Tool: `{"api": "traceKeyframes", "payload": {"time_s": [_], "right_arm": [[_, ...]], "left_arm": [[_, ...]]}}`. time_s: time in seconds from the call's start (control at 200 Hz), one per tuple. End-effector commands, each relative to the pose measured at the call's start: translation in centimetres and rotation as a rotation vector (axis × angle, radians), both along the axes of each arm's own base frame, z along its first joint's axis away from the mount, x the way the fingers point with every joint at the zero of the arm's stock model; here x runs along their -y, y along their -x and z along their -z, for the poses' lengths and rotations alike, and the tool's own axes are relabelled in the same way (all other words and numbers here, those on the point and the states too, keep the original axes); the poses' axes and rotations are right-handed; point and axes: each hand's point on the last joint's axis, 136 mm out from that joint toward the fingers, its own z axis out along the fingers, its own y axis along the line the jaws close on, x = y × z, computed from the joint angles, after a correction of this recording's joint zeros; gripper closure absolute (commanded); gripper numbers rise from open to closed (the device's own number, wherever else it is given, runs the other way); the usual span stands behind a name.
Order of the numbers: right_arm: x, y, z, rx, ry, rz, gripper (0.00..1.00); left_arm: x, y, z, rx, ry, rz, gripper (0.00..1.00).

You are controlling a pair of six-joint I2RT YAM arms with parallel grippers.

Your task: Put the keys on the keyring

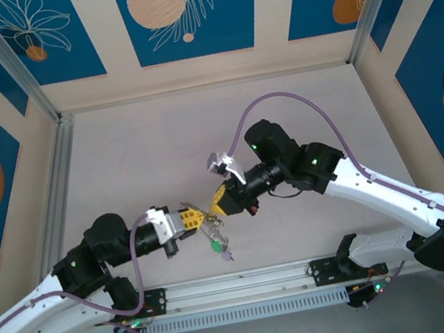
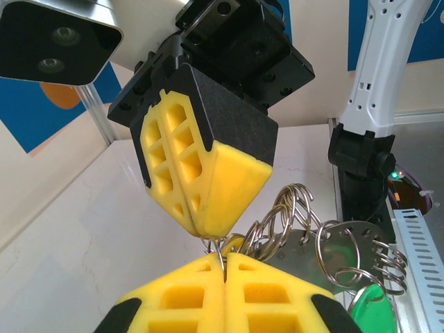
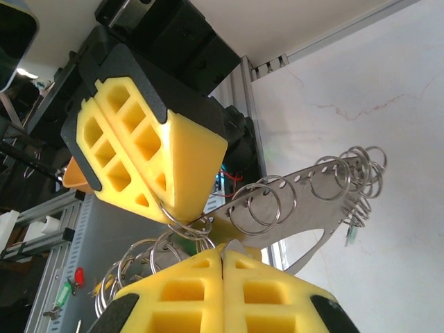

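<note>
1. Left gripper (image 1: 199, 218), lower centre of top view: clamped shut on a thin wire loop of the keyring (image 3: 298, 208).
2. Keyring: light, stiff, slippery steel; best pinched on bare wire, clear of the coils. Keys (image 1: 217, 246) dangling just below, free to swing.
3. Right gripper (image 1: 217, 207), tip to tip with the left: likewise closed on the wire.

Far table (image 1: 166, 133) open; left pincer (image 1: 200, 217), right pincer (image 1: 217, 208), keyring (image 1: 212, 232) crowd near centre.

Seen from above, the keys (image 1: 217, 241) are too small to count, a green key (image 2: 374, 309) is cut off by the left wrist picture's lower edge, and the keyring (image 2: 303, 251) vanishes where the left gripper (image 2: 223, 269) pinches it.
</note>
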Motion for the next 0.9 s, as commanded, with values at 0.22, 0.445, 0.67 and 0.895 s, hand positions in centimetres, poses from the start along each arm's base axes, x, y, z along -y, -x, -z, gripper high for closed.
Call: {"api": "traceKeyframes", "payload": {"time_s": [0.22,0.445,0.67,0.895], "right_arm": [[1.3,-1.2,-0.5,0.141,-0.018,0.094,0.67],[1.6,0.4,-2.8,0.235,-0.095,0.05,0.6],[0.9,1.8,-3.2,0.256,-0.12,-0.017,0.64],[0.4,2.0,-2.6,0.261,-0.119,-0.035,0.67]], "left_arm": [[-0.1,1.7,-2.7,0.028,0.092,0.079,1.0],[0.1,1.9,-2.6,0.027,0.084,0.098,1.0],[0.5,2.2,-3.0,0.018,0.082,0.129,1.0],[1.0,2.2,-3.2,0.011,0.076,0.14,1.0]]}}
